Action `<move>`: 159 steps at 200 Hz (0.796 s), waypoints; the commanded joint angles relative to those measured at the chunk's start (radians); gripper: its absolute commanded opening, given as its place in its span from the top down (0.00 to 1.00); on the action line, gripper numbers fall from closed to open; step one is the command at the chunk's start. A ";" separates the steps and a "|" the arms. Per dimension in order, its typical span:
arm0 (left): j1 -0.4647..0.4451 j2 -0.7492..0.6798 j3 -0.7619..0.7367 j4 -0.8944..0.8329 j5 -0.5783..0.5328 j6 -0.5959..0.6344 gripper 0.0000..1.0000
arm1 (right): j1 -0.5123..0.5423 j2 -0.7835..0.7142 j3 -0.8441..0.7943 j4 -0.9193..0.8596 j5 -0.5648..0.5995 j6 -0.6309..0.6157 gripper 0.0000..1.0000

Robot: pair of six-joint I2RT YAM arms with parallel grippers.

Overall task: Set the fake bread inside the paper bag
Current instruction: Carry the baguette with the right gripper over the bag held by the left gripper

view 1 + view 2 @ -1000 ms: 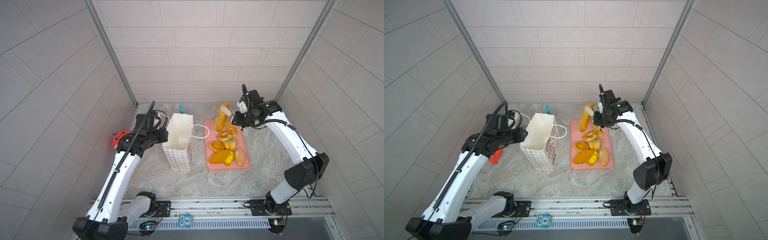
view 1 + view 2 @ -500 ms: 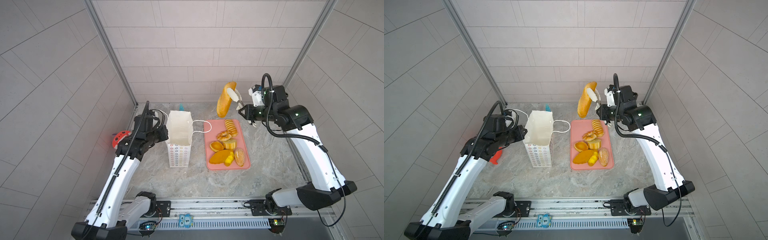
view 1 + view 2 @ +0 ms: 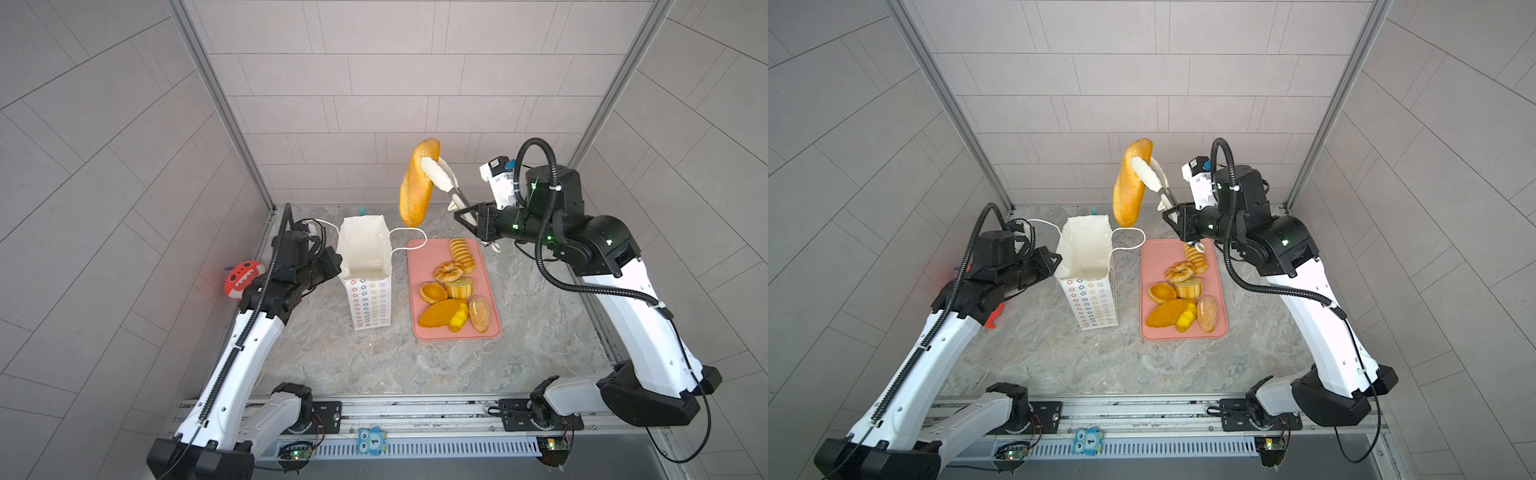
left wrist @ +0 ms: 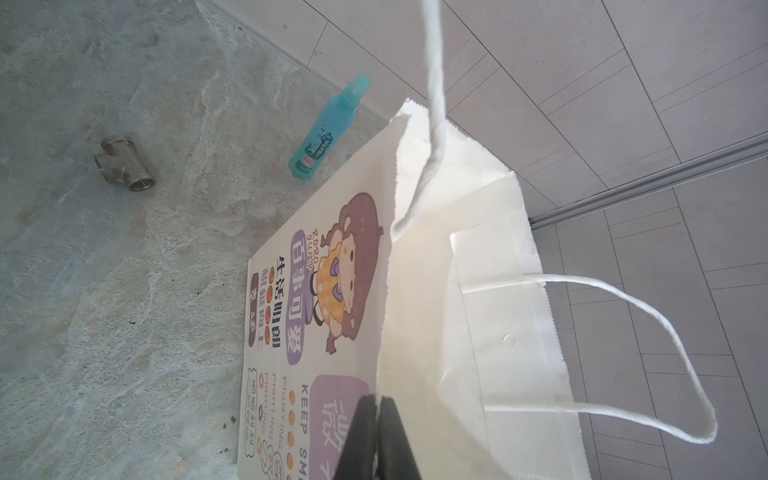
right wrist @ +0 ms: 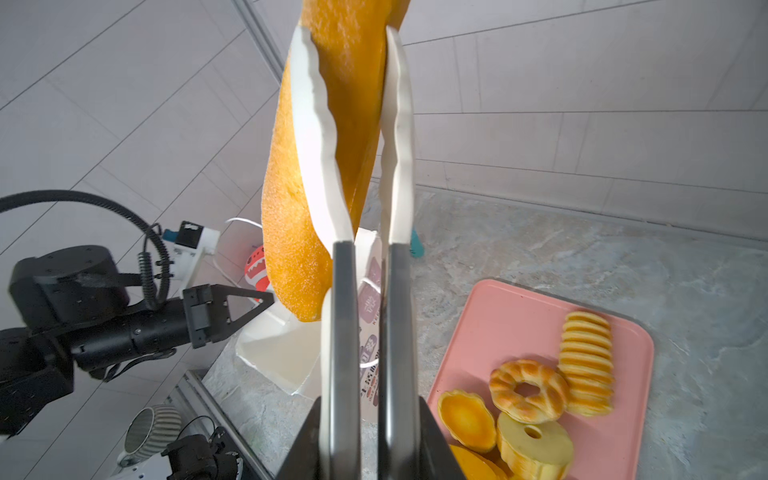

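Well, the right gripper (image 3: 467, 216) is squeezed tight on a pair of white-tipped tongs (image 3: 440, 176), and the tongs have the long loaf (image 3: 415, 187) pinched near its upper end. It hangs almost upright in the air, out past the tong tips. Whether its lower end is over the mouth of the paper bag (image 3: 371, 303) I can't tell from here. In the right wrist view the loaf's top runs out of frame.

Across from the tongs, the left gripper (image 4: 377, 419) is pressed closed on the bag's rim, with only the black fingertips (image 4: 365, 415) showing and the bag's base cut off. On the print I read "RORO", "FIGHTING" and "KEEP SM", the rest lost at the frame edge, beside Chinese characters.

Below the tongs' handles sits the pink tray (image 3: 419, 266) with the ridged loaf (image 3: 462, 254), twisted ring (image 3: 448, 271), tart (image 3: 432, 291) and seeded bun (image 3: 478, 313).

Beyond the bag lies a blue bottle (image 4: 328, 129), its label too small to read. A red toy (image 3: 241, 279) is half hidden behind the left arm. An owl tag (image 3: 372, 441) on the rail reads "1".
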 commanded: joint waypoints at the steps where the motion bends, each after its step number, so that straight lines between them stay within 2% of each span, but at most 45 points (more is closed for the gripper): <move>1: -0.003 -0.003 -0.014 0.057 0.013 -0.031 1.00 | 0.063 0.014 0.035 0.063 0.027 -0.014 0.72; 48: -0.003 -0.005 -0.027 0.057 0.018 -0.031 1.00 | 0.182 0.062 0.042 0.055 0.113 -0.040 0.73; 82: -0.002 -0.010 -0.040 0.060 0.020 -0.031 0.93 | 0.246 0.103 0.042 0.038 0.177 -0.065 0.73; 121: -0.002 -0.018 -0.050 0.060 0.019 -0.031 0.79 | 0.287 0.151 0.040 0.017 0.241 -0.084 0.75; 159: -0.003 -0.019 -0.053 0.058 0.021 -0.028 0.78 | 0.312 0.179 0.030 0.003 0.280 -0.092 0.76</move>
